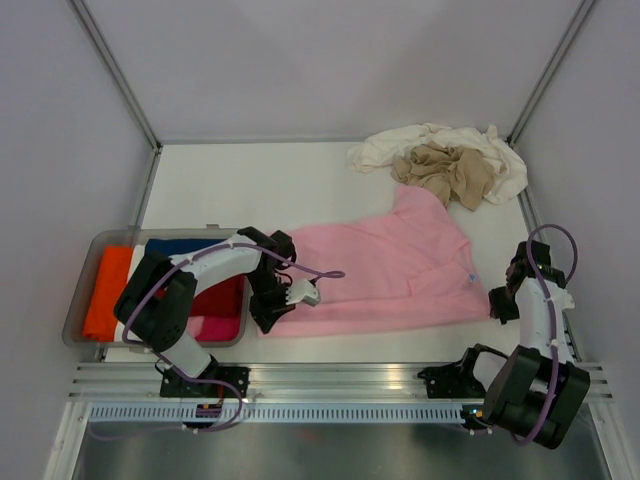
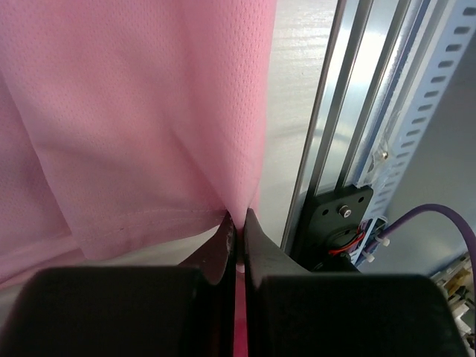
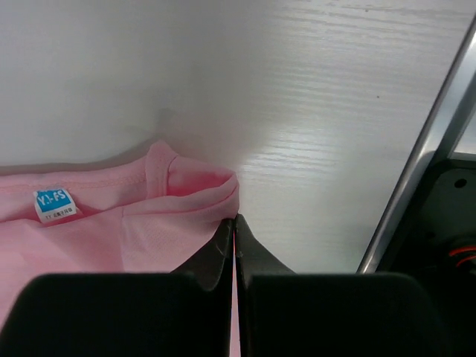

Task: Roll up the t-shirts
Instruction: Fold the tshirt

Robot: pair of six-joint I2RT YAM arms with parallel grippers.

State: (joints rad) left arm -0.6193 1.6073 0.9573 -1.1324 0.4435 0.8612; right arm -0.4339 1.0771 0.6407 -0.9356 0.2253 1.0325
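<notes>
**Light pink t-shirt** (image 1: pixel 385 270): spread flat at table centre in the overhead view.
**Left gripper** (image 2: pixel 236 219): jaws closed, pinching the shirt's hem at its 8 o'clock corner. Its wrist view shows the mesh weave and the aluminium rail (image 2: pixel 327 126) at 3 o'clock.
**Right gripper** (image 3: pixel 234 221): jaws clamped on the shirt's 4 o'clock edge. Its wrist view shows a blue label (image 3: pixel 54 204).
**Cream-white t-shirt** (image 1: pixel 440 140) and **tan t-shirt** (image 1: pixel 450 172): crumpled together at 1 o'clock, seen overhead only.
**Grey tray** (image 1: pixel 120 234): at 9 o'clock, holding folded garments (image 1: pixel 105 290).
</notes>
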